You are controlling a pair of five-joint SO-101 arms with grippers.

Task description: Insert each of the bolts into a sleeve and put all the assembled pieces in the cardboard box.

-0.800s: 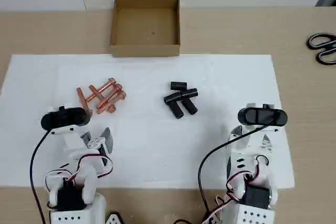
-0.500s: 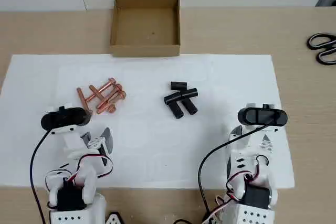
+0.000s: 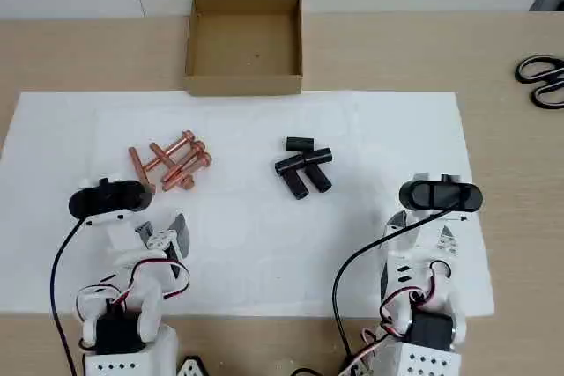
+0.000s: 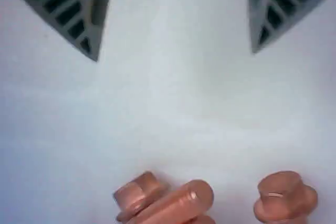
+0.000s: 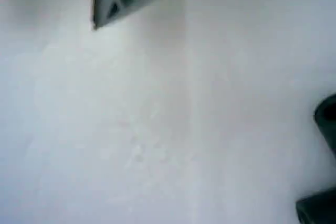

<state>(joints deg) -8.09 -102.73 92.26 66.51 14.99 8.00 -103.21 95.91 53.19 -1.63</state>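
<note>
The bolts (image 3: 172,163) are copper-coloured, with smooth shanks and flanged hex heads, and lie in a loose, crisscrossed pile on the left half of the white sheet (image 3: 238,253). The sleeves (image 3: 304,165) are short black tubes, five of them bunched near the sheet's middle, some touching, well apart from the bolts. The cardboard box (image 3: 245,84) is brown and open-topped, and stands on the wooden table (image 3: 397,50) just beyond the sheet's far edge. A pair of scissors (image 3: 542,79) lies on the table at far right. Both arms sit folded low at the near edge, each wrist pointing down at the sheet. The left gripper (image 4: 174,53) hovers just near of the bolt pile, released, its two dark ribbed fingers (image 4: 79,19) spread wide above bare paper, with two bolt heads just beyond them. The right gripper (image 3: 419,222) hangs over the sheet's right side, near and to the right of the sleeves; whether it is released or clenched cannot be told.
</note>
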